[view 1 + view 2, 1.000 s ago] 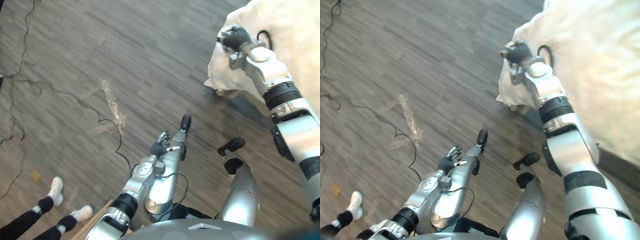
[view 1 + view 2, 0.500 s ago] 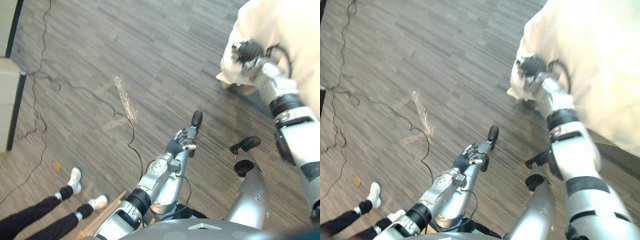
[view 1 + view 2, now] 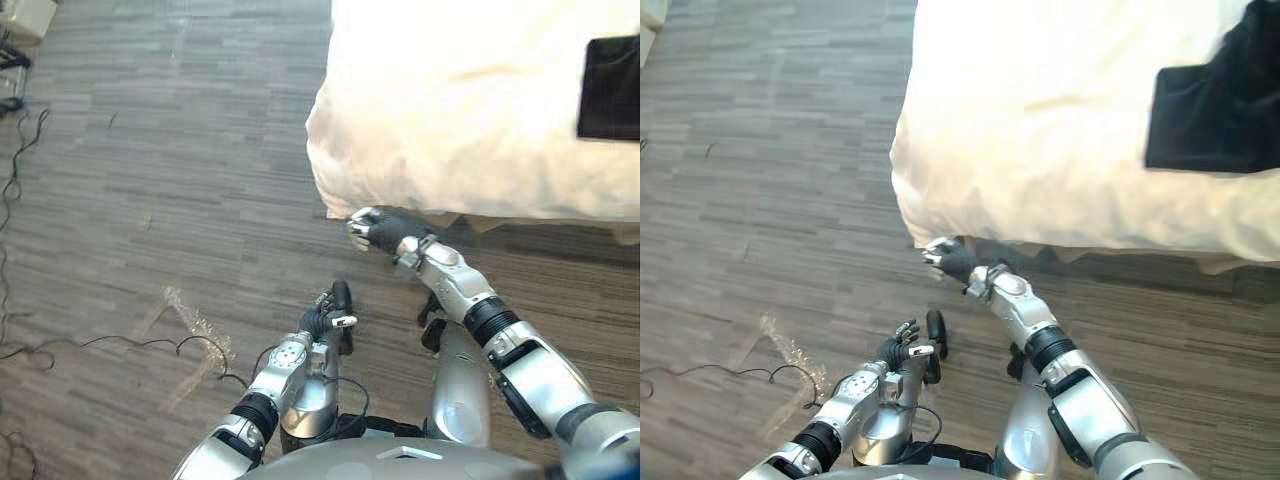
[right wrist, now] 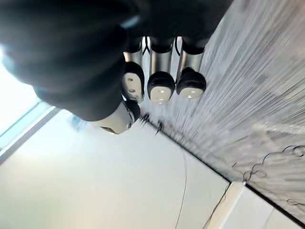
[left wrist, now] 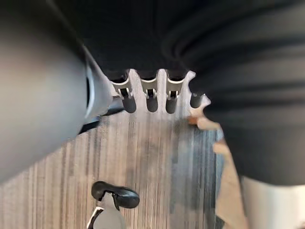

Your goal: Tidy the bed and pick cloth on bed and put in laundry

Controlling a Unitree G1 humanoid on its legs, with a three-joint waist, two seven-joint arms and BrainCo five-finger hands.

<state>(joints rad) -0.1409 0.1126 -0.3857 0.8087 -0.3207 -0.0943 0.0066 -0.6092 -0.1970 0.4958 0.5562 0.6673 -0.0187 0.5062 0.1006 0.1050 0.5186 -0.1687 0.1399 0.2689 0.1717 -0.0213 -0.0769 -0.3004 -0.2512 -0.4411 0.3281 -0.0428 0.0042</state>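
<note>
Bed corner (image 3: pixel 350 165) looms just past right hand (image 3: pixel 386 230); floor (image 3: pixel 170 150) lies open leftward

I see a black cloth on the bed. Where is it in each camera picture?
Left eye view: the black cloth lies at the upper right edge, on the bed's white cover.
Right eye view: upper right again, more of it showing.
Left wrist view: the left hand over the floor.
Right wrist view: the right hand, floor beyond.
Shared landmark: the cover's rounded corner.

bed (image 3: pixel 450 110): cream-white, plain | cloth (image 3: pixel 1215 110): black, plain | floor (image 3: pixel 150 150): grey-brown, wood-grain planks | streak on floor (image 3: pixel 195 325): pale, glossy | left hand (image 3: pixel 318 318), right hand (image 3: pixel 385 230): silver fingers, dark tips, dark ribbed covers
</note>
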